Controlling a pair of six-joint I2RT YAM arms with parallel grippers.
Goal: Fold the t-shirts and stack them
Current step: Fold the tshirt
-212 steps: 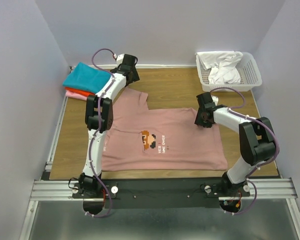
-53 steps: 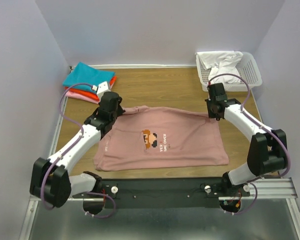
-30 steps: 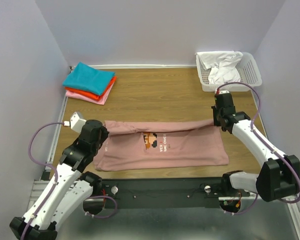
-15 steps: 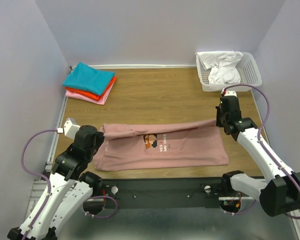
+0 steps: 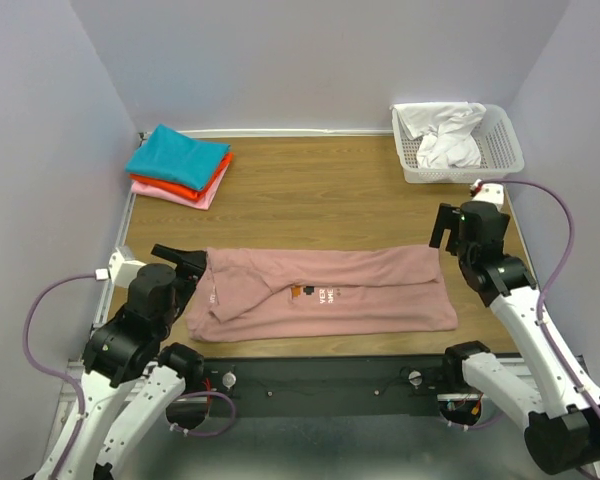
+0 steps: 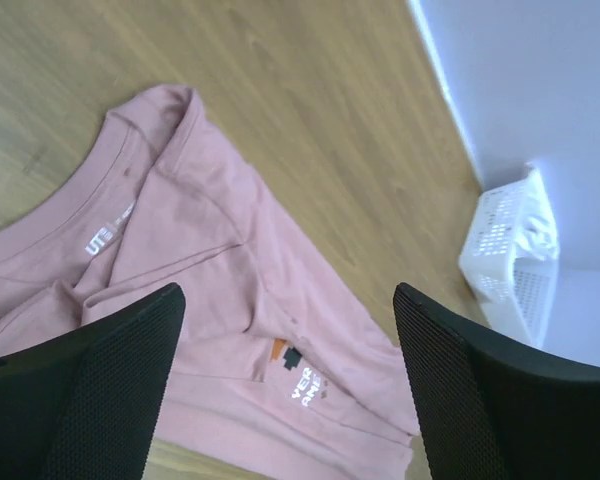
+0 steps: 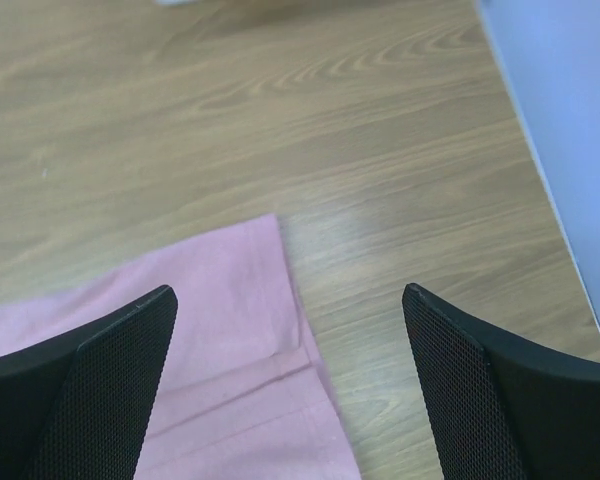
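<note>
Pink tee (image 5: 320, 292) is lying folded once lengthwise; cross folds and stacking on the pile (image 5: 178, 163) are waiting. Left hand (image 6: 288, 292) and right hand (image 7: 290, 292) are hovering open, empty.

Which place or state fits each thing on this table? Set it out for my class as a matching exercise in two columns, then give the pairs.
Things:
1. dusty-pink t-shirt
2. teal t-shirt
3. white mesh basket
4. left gripper

Places or states:
A. far right corner, with white cloth inside
B. far left corner, folded
C. lying folded lengthwise along the near edge, between the two arms
D. open, by the collar end of the pink shirt

Pairs: 1-C, 2-B, 3-A, 4-D
</note>
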